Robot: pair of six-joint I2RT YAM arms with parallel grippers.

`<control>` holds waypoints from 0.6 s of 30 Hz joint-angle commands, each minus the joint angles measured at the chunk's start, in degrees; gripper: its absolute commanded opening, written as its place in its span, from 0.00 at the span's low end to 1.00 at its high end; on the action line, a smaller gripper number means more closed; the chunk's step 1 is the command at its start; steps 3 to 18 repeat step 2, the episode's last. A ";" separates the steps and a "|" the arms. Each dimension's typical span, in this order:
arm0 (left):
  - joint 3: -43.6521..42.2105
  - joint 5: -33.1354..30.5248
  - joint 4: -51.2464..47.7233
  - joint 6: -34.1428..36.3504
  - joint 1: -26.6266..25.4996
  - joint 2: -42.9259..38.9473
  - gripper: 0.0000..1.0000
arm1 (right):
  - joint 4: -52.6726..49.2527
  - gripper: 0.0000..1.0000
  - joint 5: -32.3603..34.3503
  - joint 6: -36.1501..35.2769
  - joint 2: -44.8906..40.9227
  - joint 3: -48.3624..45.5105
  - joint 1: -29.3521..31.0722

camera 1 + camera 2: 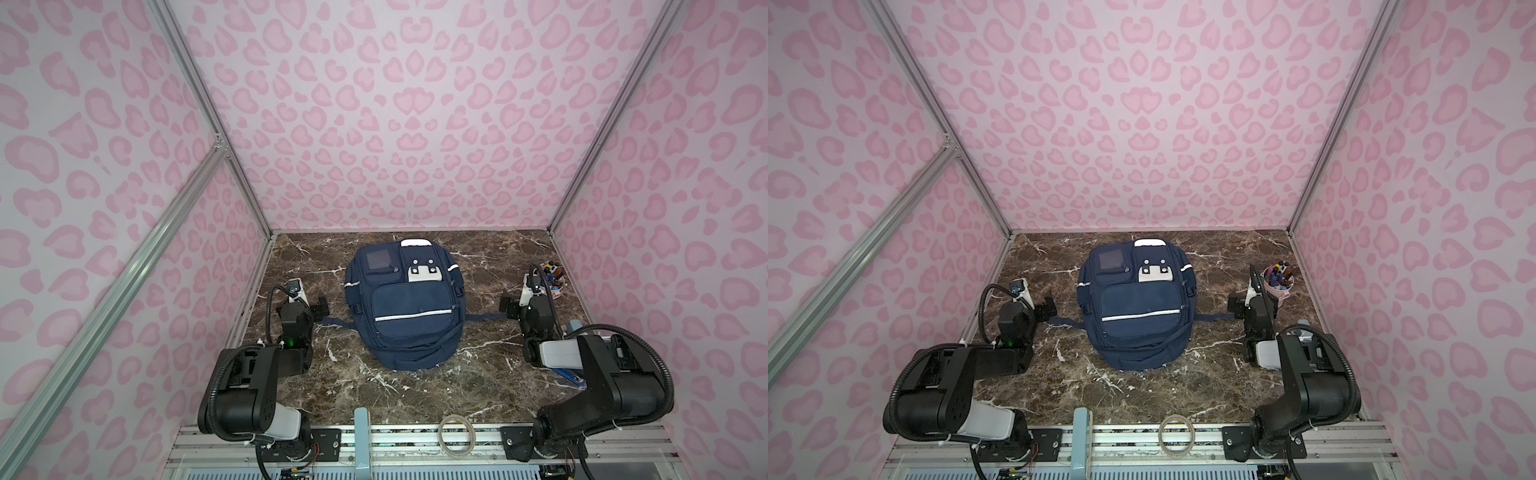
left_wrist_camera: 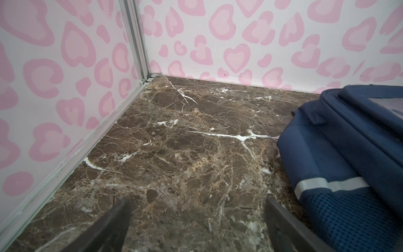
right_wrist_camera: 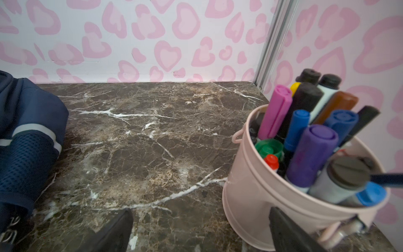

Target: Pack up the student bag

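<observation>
Shows the student bag (image 1: 405, 307) as a large navy-blue fabric backpack lying flat, front side up, in the middle of the brown marble worktop (image 1: 478, 382). Points its top end toward the back wall, with white patches there and a square pocket beside them. Carries a wide front pocket crossed by a white reflective stripe. Appears closed. Trails a thin strap out to each side. Shows mesh side panels in both wrist views.
</observation>
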 commanded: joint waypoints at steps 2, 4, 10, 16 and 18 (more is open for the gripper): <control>-0.32 0.09 2.05 0.28 0.17 -0.48 0.98 | 0.19 0.99 0.22 0.37 -0.16 0.20 0.02; -0.32 0.09 2.05 0.28 0.17 -0.48 0.98 | 0.19 0.99 0.22 0.37 -0.16 0.20 0.02; -0.32 0.09 2.05 0.28 0.17 -0.48 0.98 | 0.19 0.99 0.22 0.37 -0.16 0.20 0.02; -0.32 0.09 2.05 0.28 0.17 -0.48 0.98 | 0.19 0.99 0.22 0.37 -0.16 0.20 0.02; -0.32 0.09 2.05 0.28 0.17 -0.48 0.98 | 0.19 0.99 0.22 0.37 -0.16 0.20 0.02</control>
